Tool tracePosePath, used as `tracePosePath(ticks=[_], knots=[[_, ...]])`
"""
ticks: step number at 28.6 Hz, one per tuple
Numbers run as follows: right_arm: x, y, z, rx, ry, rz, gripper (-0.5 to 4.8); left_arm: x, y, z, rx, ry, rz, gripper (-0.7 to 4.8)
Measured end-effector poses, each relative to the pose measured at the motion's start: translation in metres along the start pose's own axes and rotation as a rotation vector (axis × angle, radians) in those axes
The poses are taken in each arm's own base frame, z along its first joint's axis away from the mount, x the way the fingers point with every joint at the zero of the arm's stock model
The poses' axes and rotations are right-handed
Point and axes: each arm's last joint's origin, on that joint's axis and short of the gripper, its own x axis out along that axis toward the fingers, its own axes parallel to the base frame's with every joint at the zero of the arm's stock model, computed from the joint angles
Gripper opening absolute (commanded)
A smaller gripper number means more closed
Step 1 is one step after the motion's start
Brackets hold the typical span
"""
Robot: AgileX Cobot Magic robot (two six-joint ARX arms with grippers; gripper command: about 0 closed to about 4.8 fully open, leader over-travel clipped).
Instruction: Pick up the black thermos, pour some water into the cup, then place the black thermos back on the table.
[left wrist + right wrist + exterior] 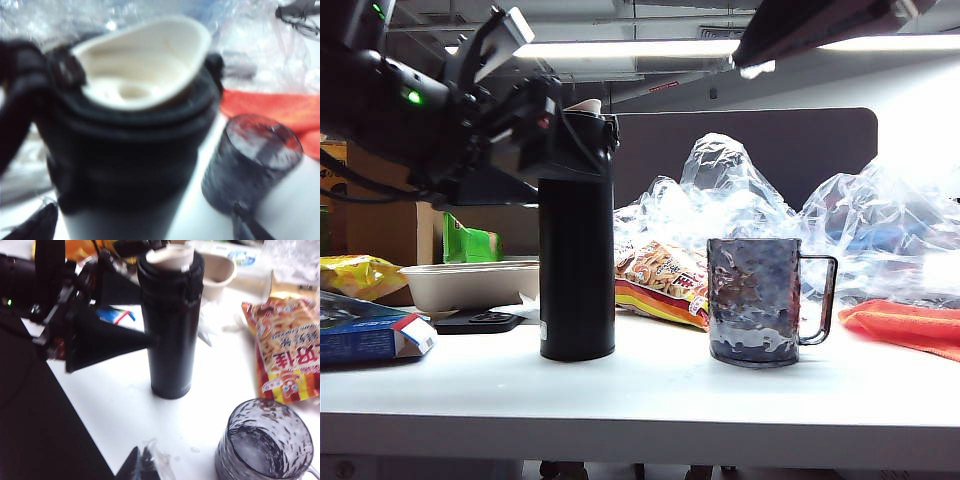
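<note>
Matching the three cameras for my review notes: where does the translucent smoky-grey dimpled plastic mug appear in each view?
Exterior view: translucent smoky-grey dimpled plastic mug right of centre, handle pointing right.
Left wrist view: lower right, seen from above.
Right wrist view: bottom right corner, partly cropped.
Shared landmark: the tall matte-black thermos standing upright beside it.

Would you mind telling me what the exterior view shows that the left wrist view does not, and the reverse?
Only the exterior view shows the black thermos standing full height on the table, the left gripper at its top, and a snack bag. Only the left wrist view looks into the beige spout. Both show the thermos, the cup and an orange cloth.
</note>
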Motion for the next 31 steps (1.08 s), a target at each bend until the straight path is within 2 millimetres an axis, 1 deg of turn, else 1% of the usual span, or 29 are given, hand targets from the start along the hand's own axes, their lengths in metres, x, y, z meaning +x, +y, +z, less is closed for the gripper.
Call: tracePosePath(ticks=[2,3,4,5,6,7,10,11,12,13,14,15,18,21,22,23,27,31], knots=[[-0.006,0.001,0.000,0.000,-0.002,0.000,-0.05,-0.006,-0.002,0.000,-0.009,0.041,0.000,4.79],[-0.010,0.001,-0.001,0.000,0.003,-0.003,-0.05,-0.008,-0.002,-0.001,-0.015,0.068,-0.001,3.84],[-0.014,0.001,-0.002,0.001,0.009,-0.008,-0.05,-0.013,-0.003,-0.002,-0.024,0.106,-0.005,1.30],[-0.020,0.002,-0.004,0.001,0.017,-0.018,-0.05,-0.017,-0.004,-0.002,-0.030,0.135,-0.007,-0.41],[-0.025,0.002,-0.005,0.002,0.019,-0.028,-0.05,-0.024,-0.006,-0.001,-0.034,0.161,-0.014,0.30],[-0.030,0.002,-0.006,0.004,0.023,-0.047,-0.05,-0.031,-0.008,0.001,-0.032,0.168,-0.030,-0.11],[-0.057,0.003,-0.010,0.020,-0.006,-0.115,-0.05,-0.053,-0.015,0.017,-0.010,0.102,-0.061,-0.05],[-0.074,0.004,-0.010,0.024,-0.069,-0.125,-0.05,-0.068,-0.019,0.027,-0.009,0.050,-0.064,-0.05],[-0.080,0.004,-0.010,0.025,-0.094,-0.124,-0.05,-0.076,-0.021,0.031,-0.005,0.033,-0.065,-0.05],[-0.088,0.005,-0.012,0.034,-0.124,-0.121,-0.05,-0.098,-0.027,0.037,0.001,0.003,-0.078,-0.05],[-0.090,0.006,-0.015,0.038,-0.129,-0.112,-0.05,-0.106,-0.029,0.038,0.001,0.000,-0.089,-0.05],[-0.091,0.008,-0.028,0.042,-0.129,-0.063,-0.05,-0.125,-0.034,0.036,-0.001,0.014,-0.106,-0.05],[-0.079,0.009,-0.050,0.068,-0.106,-0.002,-0.05,-0.153,-0.040,0.031,0.010,-0.028,-0.103,-0.05],[-0.064,0.008,-0.074,0.107,-0.131,0.003,-0.05,-0.172,-0.042,0.021,-0.001,-0.122,-0.085,-0.05],[-0.060,0.008,-0.080,0.110,-0.148,0.004,-0.05,-0.176,-0.043,0.017,-0.014,-0.146,-0.076,-0.05],[-0.056,0.007,-0.086,0.109,-0.176,0.008,-0.05,-0.179,-0.042,0.011,-0.030,-0.167,-0.065,-0.05],[-0.041,0.006,-0.106,0.106,-0.244,0.017,-0.05,-0.180,-0.040,-0.024,-0.060,-0.188,-0.044,-0.05],[-0.031,0.006,-0.121,0.141,-0.248,0.027,-0.05,-0.168,-0.034,-0.048,-0.100,-0.146,0.013,-0.05]])
